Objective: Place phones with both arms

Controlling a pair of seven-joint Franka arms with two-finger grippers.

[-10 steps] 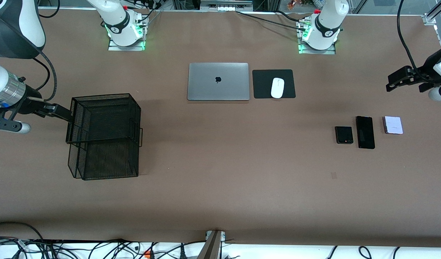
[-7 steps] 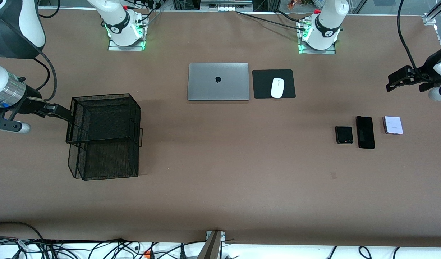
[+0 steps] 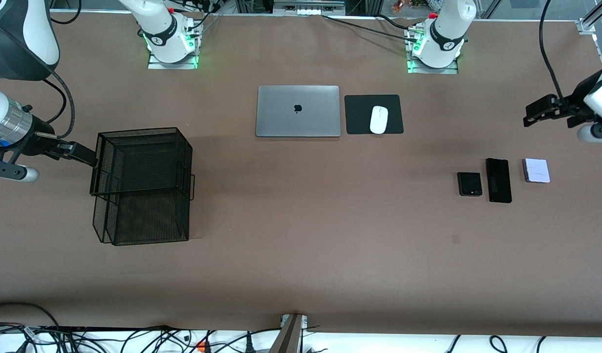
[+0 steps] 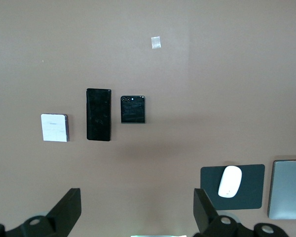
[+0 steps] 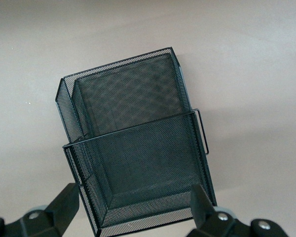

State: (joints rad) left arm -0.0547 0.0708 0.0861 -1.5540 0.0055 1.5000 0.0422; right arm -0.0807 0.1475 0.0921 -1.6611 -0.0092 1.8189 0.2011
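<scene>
Three phones lie in a row toward the left arm's end of the table: a small black folded one (image 3: 469, 184) (image 4: 132, 109), a long black slab (image 3: 499, 180) (image 4: 98, 114) and a pale lilac-white one (image 3: 536, 170) (image 4: 55, 128). My left gripper (image 3: 532, 113) (image 4: 136, 205) hangs open and empty at the table's edge, apart from the phones. Beside the rim of a black mesh basket (image 3: 141, 186) (image 5: 133, 143), my right gripper (image 3: 87, 156) (image 5: 134, 202) is open and holds nothing.
A closed grey laptop (image 3: 298, 111) lies between the two bases. Beside it a white mouse (image 3: 379, 119) rests on a black mat (image 3: 359, 115). A small tape mark (image 3: 456, 239) sits nearer the front camera than the phones.
The left gripper has sunk slightly, without moving across the table. The right arm has barely moved. The phones and basket lie as before.
</scene>
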